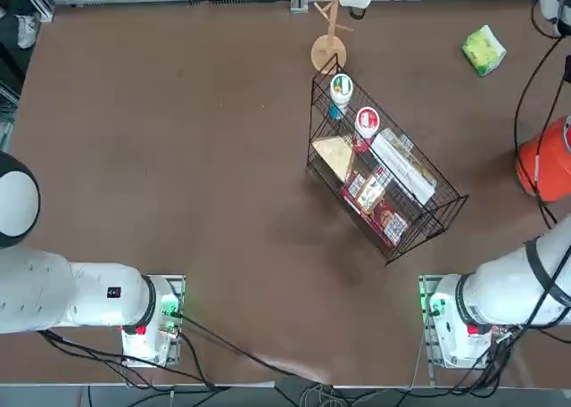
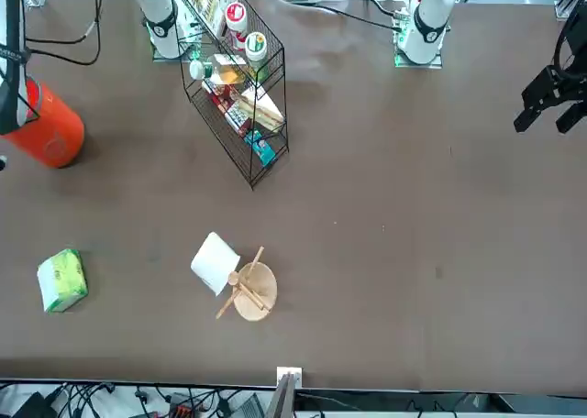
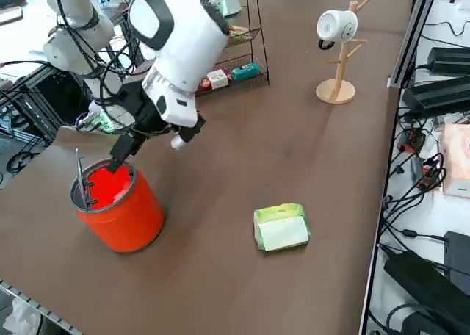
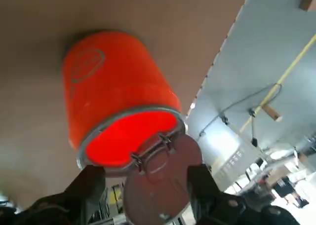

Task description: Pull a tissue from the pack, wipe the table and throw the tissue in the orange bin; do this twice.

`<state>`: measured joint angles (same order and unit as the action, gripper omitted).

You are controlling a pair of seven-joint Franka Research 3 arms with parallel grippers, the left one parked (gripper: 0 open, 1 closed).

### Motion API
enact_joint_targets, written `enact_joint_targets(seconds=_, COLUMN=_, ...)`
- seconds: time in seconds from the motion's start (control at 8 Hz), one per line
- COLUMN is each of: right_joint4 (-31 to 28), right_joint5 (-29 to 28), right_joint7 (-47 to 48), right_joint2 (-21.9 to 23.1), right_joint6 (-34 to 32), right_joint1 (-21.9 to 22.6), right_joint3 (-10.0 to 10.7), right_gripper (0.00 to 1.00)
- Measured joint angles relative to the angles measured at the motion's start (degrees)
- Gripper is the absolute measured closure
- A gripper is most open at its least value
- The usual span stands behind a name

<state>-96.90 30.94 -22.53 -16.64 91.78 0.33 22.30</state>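
The orange bin (image 3: 121,203) stands near the table's right edge, also seen in the top view (image 1: 546,161), the front view (image 2: 46,125) and the right wrist view (image 4: 113,87). My right gripper (image 3: 121,159) hangs just above the bin's open mouth. It is open (image 4: 145,185), with nothing between its fingers (image 4: 91,178). No tissue shows in any view. The lime-green pack (image 3: 280,227) lies flat on the dark-brown table (image 1: 178,157), beyond the bin toward the far right corner (image 1: 484,50) (image 2: 62,280).
A black wire basket (image 1: 384,170) (image 2: 238,88) holding boxes and tubs stands mid-table. A wooden mug tree (image 1: 328,50) (image 3: 338,85) with a white mug (image 3: 336,26) is at the far edge. A grey lid (image 4: 158,180) hangs at the bin's rim.
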Motion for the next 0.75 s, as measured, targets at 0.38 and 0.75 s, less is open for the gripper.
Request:
enact_joint_targets(seconds=0.38, right_joint4=7.95, right_joint5=-14.45, right_joint7=-1.37, right_joint2=0.93, right_joint6=-1.62, right_joint1=3.14, right_joint3=-0.35, right_gripper=0.0)
enact_joint_targets(seconds=0.75, right_joint4=13.82, right_joint5=-29.62, right_joint7=-1.39, right_joint2=1.13, right_joint6=-1.82, right_joint1=4.81, right_joint3=-0.43, right_gripper=0.0)
